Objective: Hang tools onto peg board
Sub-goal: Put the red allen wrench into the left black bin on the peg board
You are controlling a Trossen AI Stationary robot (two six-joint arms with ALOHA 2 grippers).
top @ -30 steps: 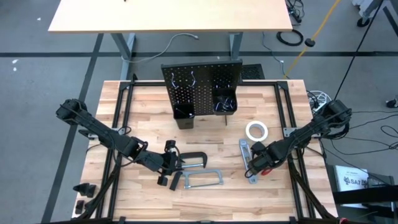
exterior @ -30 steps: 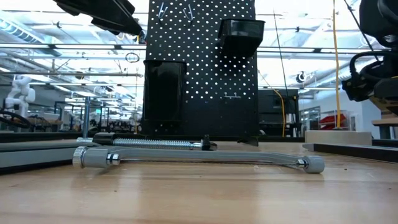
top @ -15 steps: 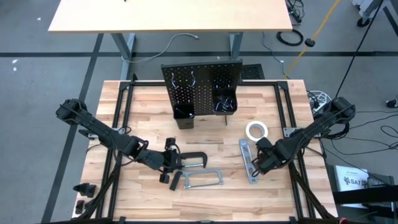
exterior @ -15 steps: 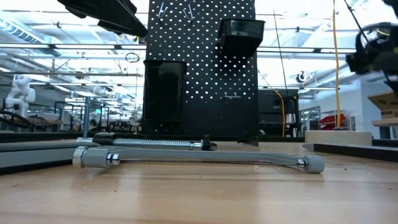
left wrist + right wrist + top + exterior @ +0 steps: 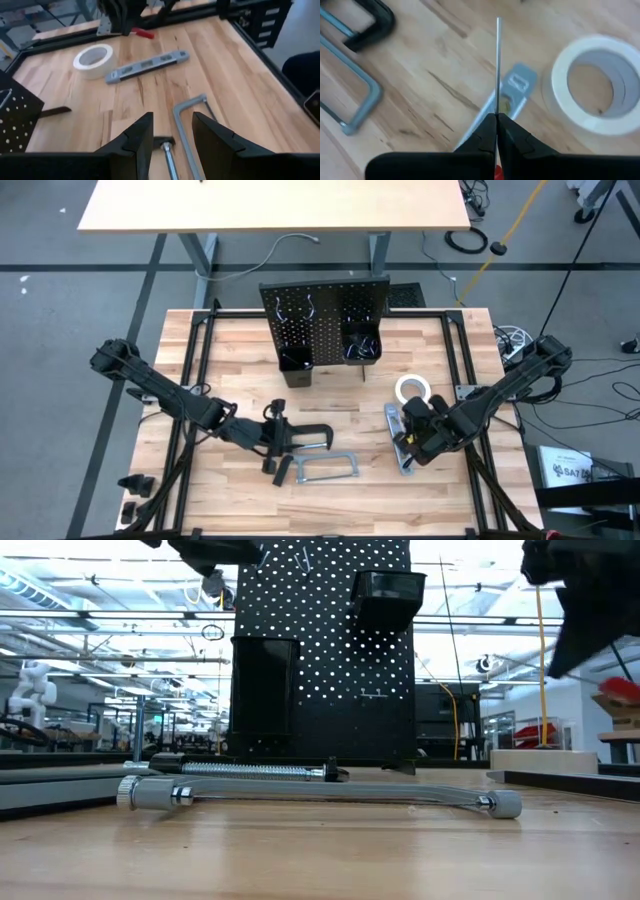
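text check | nothing legible is showing on any tool, the board or the table | a white box [image 5: 567, 467] off the table's near right corner is carrying dark print, too small to read

I see a bench [image 5: 230, 350] of pale tan wood in butcher-block strips, framed by black rails. The peg board [image 5: 325, 305] is black, dotted with a regular grid of small holes, and its two bins are black too. The tape roll [image 5: 412, 389] is white. The level [image 5: 146, 65] is grey, the hacksaw [image 5: 328, 468] a lighter silver-grey, the C-clamp [image 5: 310, 434] black. My right end effector [image 5: 496, 131] is black and holds a thin silver shaft with red showing below.
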